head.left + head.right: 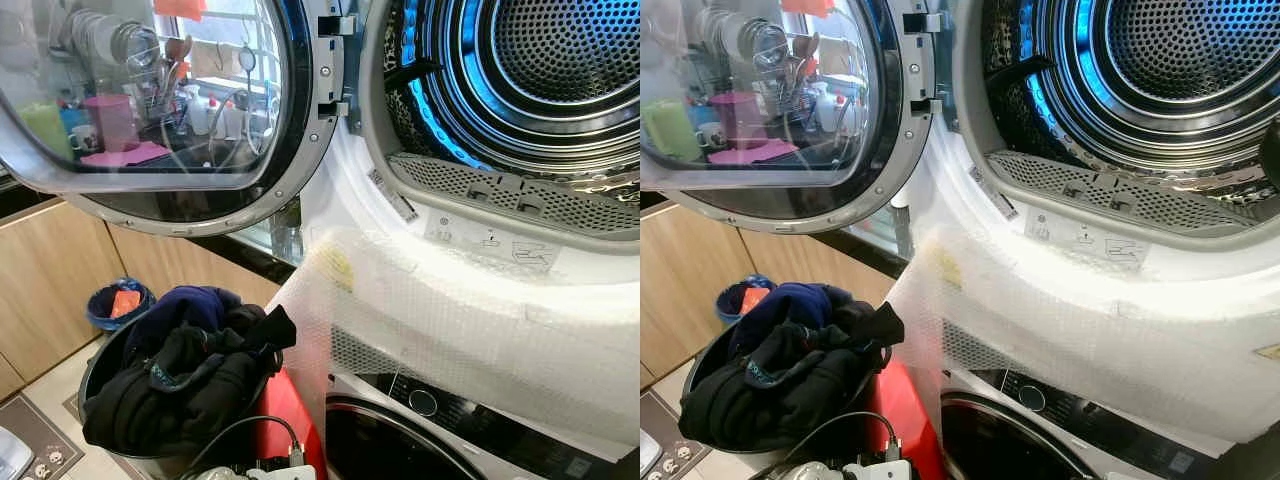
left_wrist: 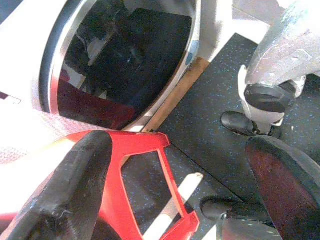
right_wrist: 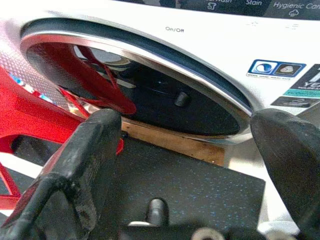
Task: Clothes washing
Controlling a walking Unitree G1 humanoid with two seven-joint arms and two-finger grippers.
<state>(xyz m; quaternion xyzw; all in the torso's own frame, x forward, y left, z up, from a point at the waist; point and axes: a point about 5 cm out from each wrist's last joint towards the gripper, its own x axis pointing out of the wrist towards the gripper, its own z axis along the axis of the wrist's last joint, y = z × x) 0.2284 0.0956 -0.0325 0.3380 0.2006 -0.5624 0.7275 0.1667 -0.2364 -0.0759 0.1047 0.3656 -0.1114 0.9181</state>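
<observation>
The upper machine's drum [image 1: 560, 50] stands open and lit blue, with its round glass door [image 1: 150, 100] swung out to the left. Below it is the lower washer, door [image 1: 400, 450] closed. A dark bucket [image 1: 95, 365] heaped with black and navy clothes [image 1: 190, 375] sits beside a red stool [image 1: 290, 420] at the lower left. My left gripper [image 2: 185, 165] hangs open low beside the red stool [image 2: 135, 145] and the lower washer door [image 2: 125, 60]. My right gripper [image 3: 192, 135] is open too, facing that door [image 3: 165, 95], nothing between its fingers.
Bubble wrap [image 1: 450, 330] covers the band between the two machines. A small blue bin [image 1: 118, 302] stands by the wooden cabinets [image 1: 50, 280] on the left. A dark speckled mat [image 2: 210, 115] lies under the machines, with my foot [image 2: 245, 122] on it.
</observation>
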